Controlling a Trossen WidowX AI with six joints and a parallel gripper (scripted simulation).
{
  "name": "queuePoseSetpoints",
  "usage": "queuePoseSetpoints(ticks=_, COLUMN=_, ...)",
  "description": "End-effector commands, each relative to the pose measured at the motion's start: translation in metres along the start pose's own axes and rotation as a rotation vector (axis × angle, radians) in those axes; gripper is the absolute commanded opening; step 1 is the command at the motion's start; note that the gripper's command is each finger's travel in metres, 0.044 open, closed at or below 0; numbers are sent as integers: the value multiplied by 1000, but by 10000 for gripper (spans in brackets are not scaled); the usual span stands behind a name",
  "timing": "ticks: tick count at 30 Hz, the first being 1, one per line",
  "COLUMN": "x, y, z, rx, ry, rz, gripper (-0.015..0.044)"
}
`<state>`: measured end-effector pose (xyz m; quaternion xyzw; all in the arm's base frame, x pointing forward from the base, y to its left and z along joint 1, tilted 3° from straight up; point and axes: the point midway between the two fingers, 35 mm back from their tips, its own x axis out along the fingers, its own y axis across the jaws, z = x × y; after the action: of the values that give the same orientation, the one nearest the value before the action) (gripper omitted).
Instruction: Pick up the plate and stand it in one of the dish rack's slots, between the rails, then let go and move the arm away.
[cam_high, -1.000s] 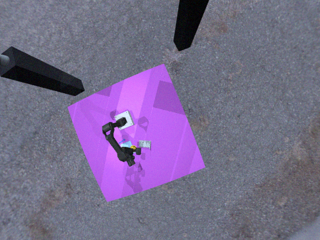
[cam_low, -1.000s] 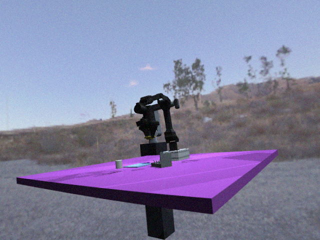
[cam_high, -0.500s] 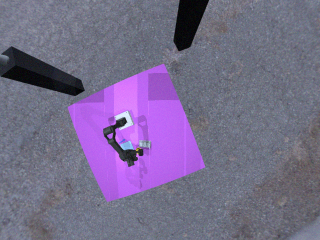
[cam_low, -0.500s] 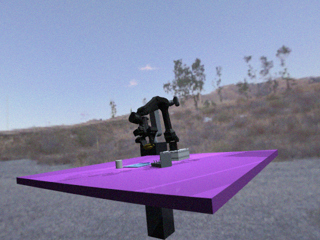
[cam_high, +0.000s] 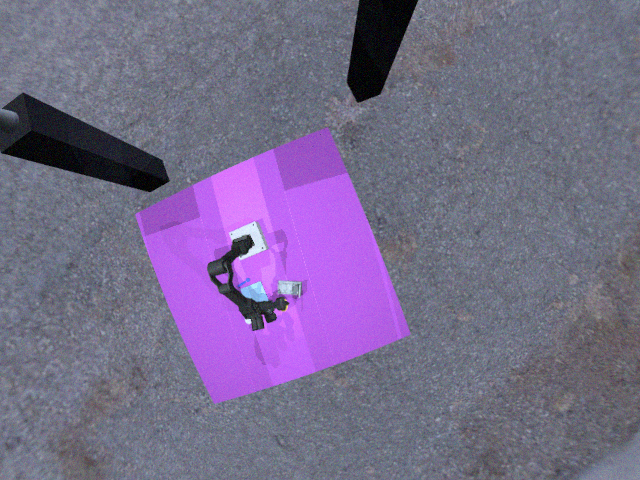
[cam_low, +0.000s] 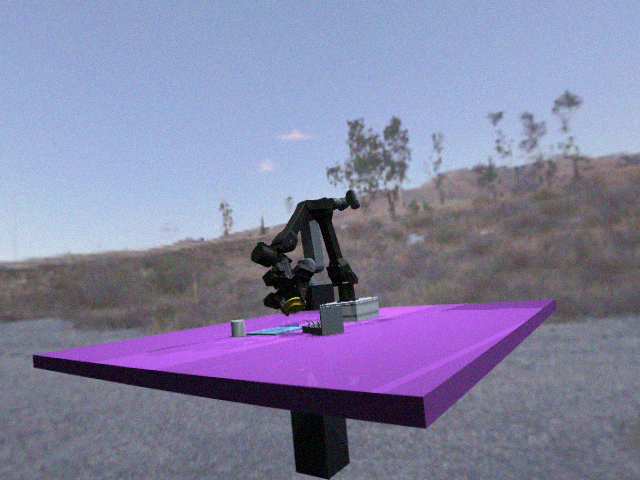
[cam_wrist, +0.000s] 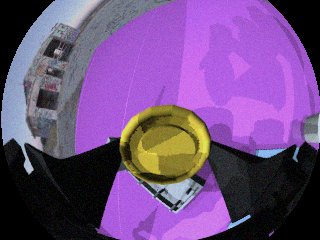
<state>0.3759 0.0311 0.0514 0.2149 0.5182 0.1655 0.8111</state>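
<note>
My gripper is shut on the yellow plate and holds it a little above the purple table. In the wrist view the plate faces the camera between the two black fingers. The grey dish rack stands on the table close by; in the wrist view it shows just beneath the plate's lower edge. The plate is above the rack and apart from it.
A flat light-blue mat lies beside the rack, under the arm. A small grey cup stands beyond the mat. The arm's white base block is behind the rack. Two black posts rise near the table.
</note>
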Motion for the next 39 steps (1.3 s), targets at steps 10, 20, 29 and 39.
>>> queuePoseSetpoints(ticks=10, x=16, y=-15, z=-7, rx=-234, ry=-171, rz=217, gripper=0)
queuePoseSetpoints(ticks=20, x=13, y=-17, z=-20, rx=-445, ry=-319, rz=348, gripper=0)
queuePoseSetpoints(ticks=29, x=4, y=-15, z=-40, rx=-652, ry=-460, rz=445, gripper=0)
queuePoseSetpoints(ticks=39, x=-12, y=-7, z=-69, rx=-910, ry=-617, rz=515, gripper=0)
